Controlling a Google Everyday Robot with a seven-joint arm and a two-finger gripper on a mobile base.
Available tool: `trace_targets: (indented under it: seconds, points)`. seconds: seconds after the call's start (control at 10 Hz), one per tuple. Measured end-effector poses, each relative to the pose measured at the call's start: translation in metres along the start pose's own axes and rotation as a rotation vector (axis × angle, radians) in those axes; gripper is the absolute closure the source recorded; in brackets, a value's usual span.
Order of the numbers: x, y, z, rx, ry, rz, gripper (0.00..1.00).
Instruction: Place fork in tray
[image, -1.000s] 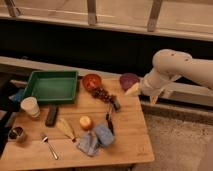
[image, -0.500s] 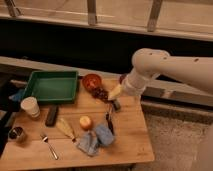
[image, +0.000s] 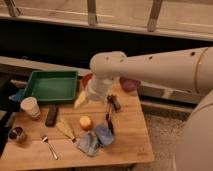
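Place-fork scene. The fork (image: 49, 147), a slim silver utensil, lies flat and diagonal on the bench near its front left edge. The tray (image: 50, 88), shallow, green and rectangular with a raised rim, sits at the rear left, well apart from the fork. The hand (image: 81, 100) hangs empty just beside the tray's near right corner.

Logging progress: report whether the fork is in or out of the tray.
Out. The fork lies on the wooden table, well in front of the green tray; the gripper hangs beside the tray's near corner.

1 gripper (image: 80, 101) near 1 tray (image: 50, 74), 1 fork (image: 49, 147), 2 cups (image: 30, 106).
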Motion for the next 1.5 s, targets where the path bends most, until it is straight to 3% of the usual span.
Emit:
trace_targets:
  seconds: [0.1,0.5,0.7,0.9,1.2,1.5]
  points:
    - [0.004,0.018,0.004,-0.007,0.001,-0.017,0.2]
    - [0.005,0.022,0.005,-0.008,0.002,-0.023,0.2]
    - [0.006,0.033,0.012,-0.021,0.009,-0.059,0.2]
    - [0.002,0.067,0.029,-0.036,0.024,-0.121,0.2]
    - [-0.01,0.14,0.064,-0.042,0.043,-0.222,0.2]
    - [-0.012,0.184,0.096,-0.062,0.078,-0.291,0.2]
